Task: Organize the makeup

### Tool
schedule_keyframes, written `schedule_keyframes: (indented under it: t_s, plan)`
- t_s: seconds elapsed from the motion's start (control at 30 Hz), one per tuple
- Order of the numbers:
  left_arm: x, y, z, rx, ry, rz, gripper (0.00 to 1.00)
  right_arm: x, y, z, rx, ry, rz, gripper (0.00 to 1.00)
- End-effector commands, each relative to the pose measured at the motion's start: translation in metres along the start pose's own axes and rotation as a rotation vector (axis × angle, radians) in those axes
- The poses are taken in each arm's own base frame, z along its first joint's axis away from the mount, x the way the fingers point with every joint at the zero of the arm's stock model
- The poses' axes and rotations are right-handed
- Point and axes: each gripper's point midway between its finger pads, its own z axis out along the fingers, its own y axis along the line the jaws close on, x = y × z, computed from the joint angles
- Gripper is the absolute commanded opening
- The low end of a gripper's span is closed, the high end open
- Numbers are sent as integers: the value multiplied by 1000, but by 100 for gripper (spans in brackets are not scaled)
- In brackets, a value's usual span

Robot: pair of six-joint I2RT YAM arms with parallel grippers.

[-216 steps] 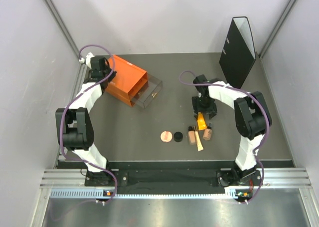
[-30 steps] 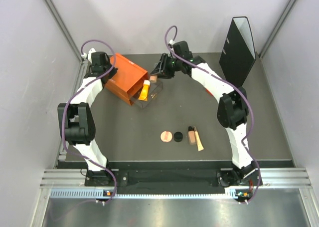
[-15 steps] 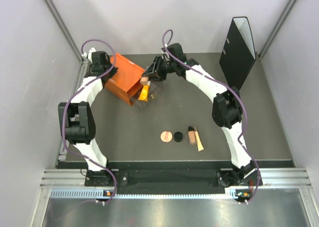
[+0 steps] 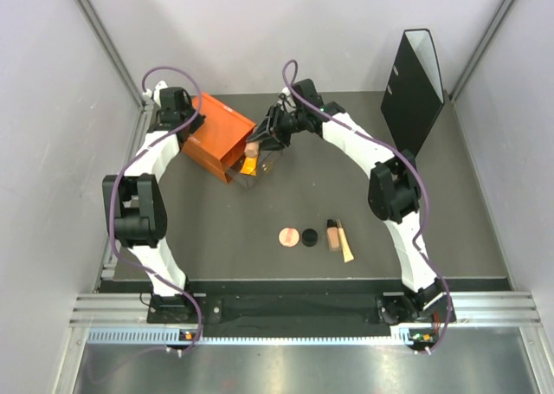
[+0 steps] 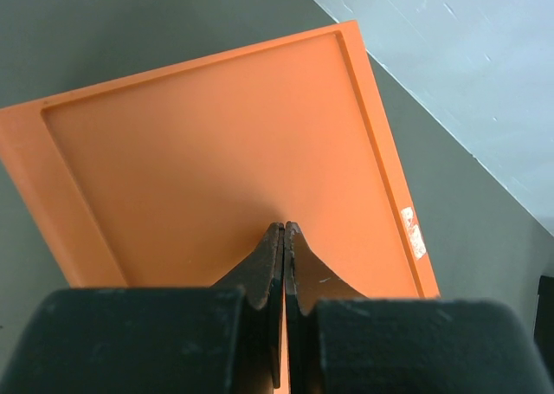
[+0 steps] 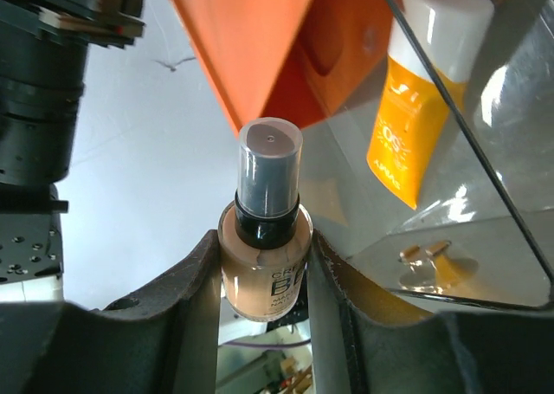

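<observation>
Broadly, the sorting looks about a third done, judging from how things lie; the dark grey table (image 4: pixel 216 229) carries an orange rectangular drawer box (image 4: pixel 212 134) at its far left, with a clear plastic drawer (image 6: pixel 485 229) pulled out of its front towards the middle; the left fingers (image 5: pixel 268 268) are pressed shut with nothing between them, tips at the flat orange top of the box, which I take as steadying it, though whether they touch it I cannot tell; the right fingers (image 6: pixel 195 316) are closed part-way around the body of a beige bottle with a dark cap (image 6: pixel 264 247), holding it over the inside of the drawer, by the box's opening, not yet released; inside the drawer lies an orange tube with a white cap (image 6: pixel 415 125), the one item clearly put away; four pieces are left on the open table near the front, well apart from the box: a second beige dark-capped bottle (image 4: pixel 333 235) with a beige stick (image 4: pixel 345 245) just beside it, then a round pink disc (image 4: pixel 288 236) and a small black disc (image 4: pixel 309 236) side by side; so the held bottle needs setting down, and after it those four, the drawer to be closed last, I would guess.
</observation>
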Motion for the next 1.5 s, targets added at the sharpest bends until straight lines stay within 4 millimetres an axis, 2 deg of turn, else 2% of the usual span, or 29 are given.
schedule_keyframes:
  t_s: [0.0, 0.1, 0.23, 0.4, 0.47, 0.63, 0.73, 0.77, 0.8, 0.83, 0.87, 0.9, 0.93, 1.0, 1.03, 1.07, 1.1, 1.13, 1.17, 1.3, 1.33, 1.47]
  plan:
    - [67, 54, 15, -166, 202, 38, 0, 9, 1, 2, -9, 56, -8, 37]
    - [67, 54, 17, -165, 202, 35, 0, 7, -2, 2, -3, 53, -15, 46]
    - [67, 50, 16, -151, 203, 8, 0, 0, 6, 2, -36, 29, -42, 54]
    - [67, 50, 15, -151, 203, 14, 0, -7, 21, 3, -98, 8, -47, 56]
    - [66, 50, 16, -155, 197, 20, 0, -10, 35, -1, -140, -12, -79, 56]
    - [64, 49, 16, -153, 195, 21, 0, -14, 65, -29, -191, -67, -170, 56]
    - [64, 48, 16, -151, 195, 22, 0, -13, 62, -53, -139, -93, -226, 56]
    - [63, 48, 17, -151, 193, 21, 0, -17, 54, -60, -108, -107, -286, 56]
    - [64, 49, 17, -153, 193, 21, 0, -13, 31, -66, -4, -98, -252, 56]
    - [65, 49, 18, -154, 196, 21, 0, -14, 24, -78, 41, -113, -281, 56]
    - [64, 50, 18, -156, 194, 23, 0, -13, 8, -82, 96, -106, -347, 56]
    - [65, 50, 18, -157, 196, 25, 0, -5, -18, -90, 210, -79, -317, 56]
    - [64, 50, 18, -157, 194, 25, 0, -2, -30, -97, 263, -72, -339, 56]
    - [66, 51, 19, -156, 201, 34, 0, 4, -67, -109, 418, -35, -413, 56]
    - [65, 51, 18, -154, 200, 35, 0, 16, -77, -118, 470, -4, -417, 56]
    - [67, 52, 19, -159, 201, 37, 0, 27, -101, -121, 532, 47, -429, 56]
    - [67, 53, 19, -161, 204, 39, 0, 29, -115, -128, 596, 47, -434, 56]
    - [68, 54, 19, -163, 206, 41, 0, 38, -116, -135, 613, 53, -450, 56]
    - [69, 55, 19, -164, 209, 41, 0, 51, -134, -139, 659, 95, -442, 57]
    - [73, 57, 19, -168, 216, 39, 0, 77, -166, -161, 832, 136, -466, 56]
    - [73, 57, 19, -167, 217, 39, 0, 90, -174, -162, 867, 170, -474, 56]
    - [77, 60, 21, -172, 227, 39, 0, 113, -189, -169, 947, 223, -495, 56]
